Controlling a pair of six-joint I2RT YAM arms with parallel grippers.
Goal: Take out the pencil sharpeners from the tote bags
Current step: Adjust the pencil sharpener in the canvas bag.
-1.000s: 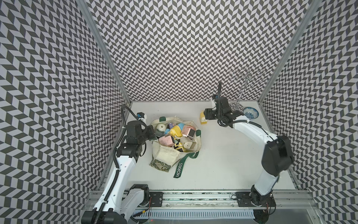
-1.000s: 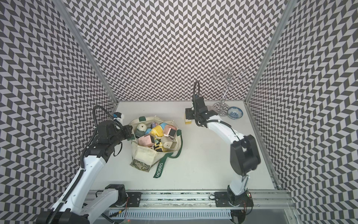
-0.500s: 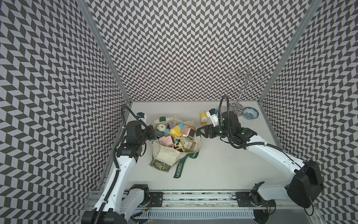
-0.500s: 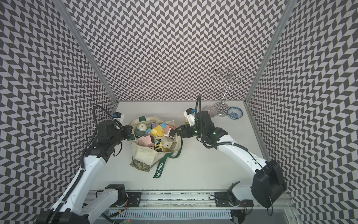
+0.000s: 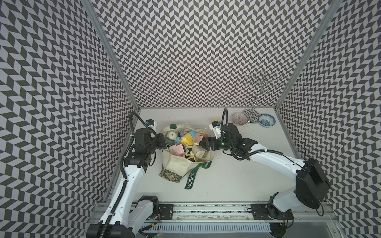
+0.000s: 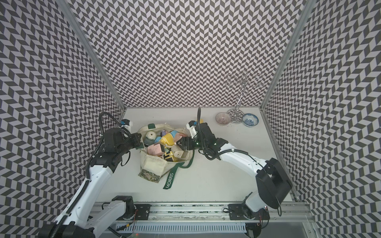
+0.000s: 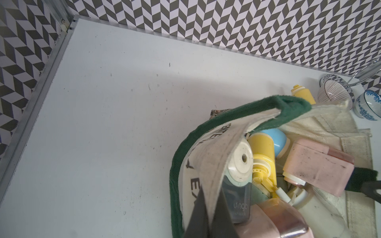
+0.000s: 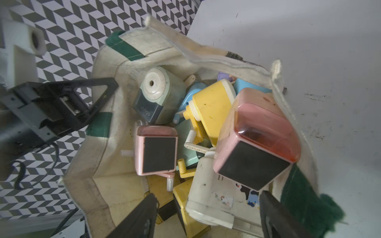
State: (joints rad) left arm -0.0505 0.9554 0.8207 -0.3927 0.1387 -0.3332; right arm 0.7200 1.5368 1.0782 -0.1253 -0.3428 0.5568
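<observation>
The left gripper [image 5: 162, 142] is clamped on the tote bag [image 5: 175, 167] at its rim. The right gripper [image 5: 203, 142], jaws spread wide, straddles a cream sharpener [image 8: 208, 197] among the pencil sharpeners [image 5: 185, 142] heaped inside the bag, between both grippers. A yellow sharpener [image 7: 304, 94] lies on the tabletop [image 5: 237, 175] beyond the right gripper's wrist.

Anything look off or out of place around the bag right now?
Nothing spilled or broken. The tote bag lies slumped, its rim pinched by the left gripper, one green strap trailing loose across the table. One yellow sharpener sits outside, near the bowls.
</observation>
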